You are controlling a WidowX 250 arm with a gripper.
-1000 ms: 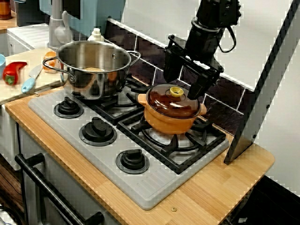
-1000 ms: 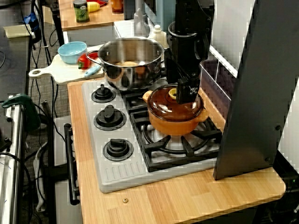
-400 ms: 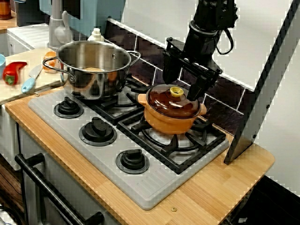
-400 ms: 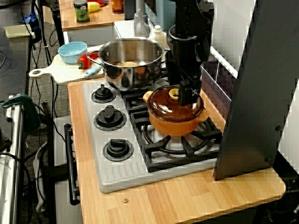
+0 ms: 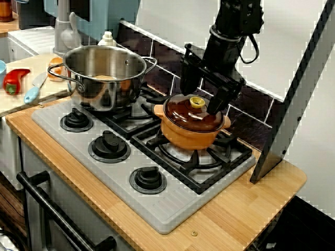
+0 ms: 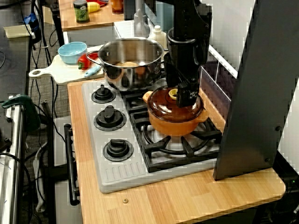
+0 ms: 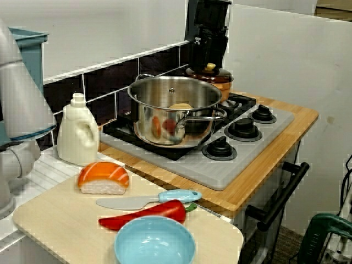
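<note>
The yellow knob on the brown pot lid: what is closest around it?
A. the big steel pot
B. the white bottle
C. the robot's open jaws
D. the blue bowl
C: in the view from the front, the robot arm holds its jaws open, one on each side of the yellow knob of the brown lid. The steel pot stands on another burner.

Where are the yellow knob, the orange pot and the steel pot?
yellow knob [image 5: 197, 101]: view from the stove's front, its top.
orange pot [image 5: 186, 139]: same view, side wall.
steel pot [image 5: 107, 89]: same view, outer wall.
</note>
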